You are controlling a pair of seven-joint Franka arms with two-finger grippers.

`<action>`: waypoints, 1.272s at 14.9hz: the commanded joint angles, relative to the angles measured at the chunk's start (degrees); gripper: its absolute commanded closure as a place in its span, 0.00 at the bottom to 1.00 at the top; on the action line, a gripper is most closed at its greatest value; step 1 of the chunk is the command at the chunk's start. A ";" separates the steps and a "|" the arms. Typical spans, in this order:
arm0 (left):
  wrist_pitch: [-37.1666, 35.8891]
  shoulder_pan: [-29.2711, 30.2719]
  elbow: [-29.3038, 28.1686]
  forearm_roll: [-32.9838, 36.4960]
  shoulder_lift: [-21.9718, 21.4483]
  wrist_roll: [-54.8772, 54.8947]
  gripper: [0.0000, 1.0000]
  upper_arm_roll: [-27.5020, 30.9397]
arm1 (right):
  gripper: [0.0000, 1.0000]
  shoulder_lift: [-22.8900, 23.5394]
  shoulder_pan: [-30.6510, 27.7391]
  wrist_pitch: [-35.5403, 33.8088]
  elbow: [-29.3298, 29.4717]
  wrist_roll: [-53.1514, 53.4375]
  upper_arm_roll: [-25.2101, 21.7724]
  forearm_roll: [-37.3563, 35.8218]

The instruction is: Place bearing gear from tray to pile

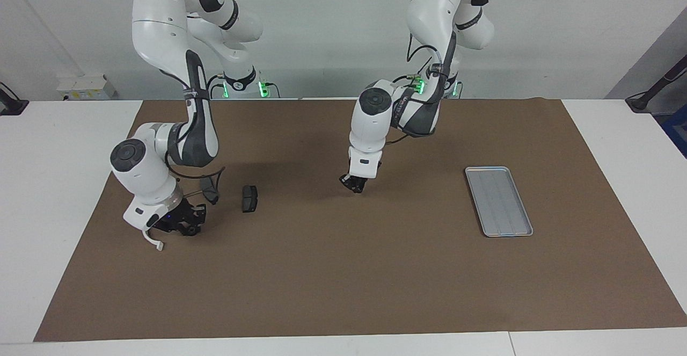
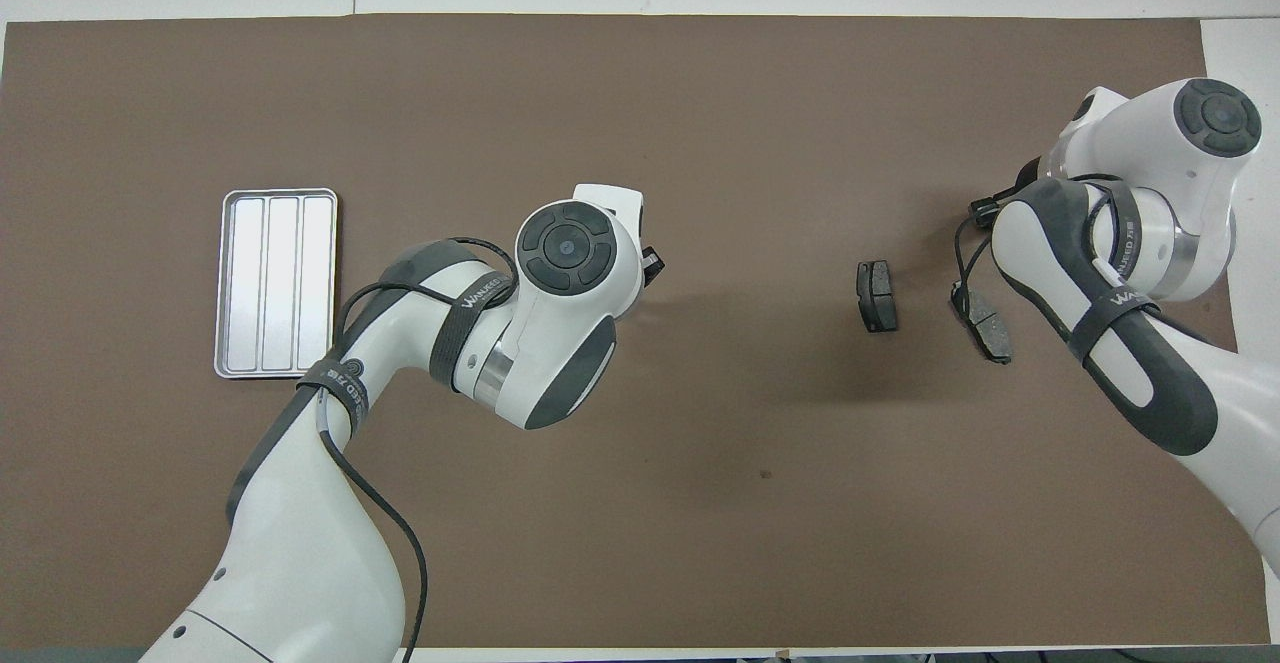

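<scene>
- The tray (image 1: 499, 201) lies flat on the brown mat (image 1: 343, 291) toward the left arm's end of the worktop (image 1: 53, 184). Its long sides run toward and away from the robots, and its ribbed floor shows whole.
- The bearing gear cannot be made out in either view, neither on the tray nor among the pile.
- The left gripper (image 1: 354, 185) hangs over the middle of the mat, between the tray and the pile and well apart from both. It points down and is clear of the surface.
- Its fingers are slightly apart. Whether something small sits between them cannot be told.
- The pile lies toward the right arm's end of the mat.
- One dark pad (image 1: 249, 198) lies by itself, on the side of the pile that is toward the middle of the mat.
- A second pad (image 1: 209, 190) lies just beside it, closer to the right arm and partly hidden by that arm's cable.
- The white bracket (image 1: 153, 240) shows as a curved strip at the right wrist's lower edge, farther from the robots than both pads.
- The right gripper (image 1: 185, 225) sits low over the mat, beside the bracket and near the second pad.
- Its fingers are apart; whether they touch the bracket cannot be told.
</scene>
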 commanded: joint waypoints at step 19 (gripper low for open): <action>1.83 -1.23 0.53 -0.33 3.57 -0.59 0.21 1.15 | 0.19 -5.48 1.48 -4.43 1.41 5.03 1.28 0.16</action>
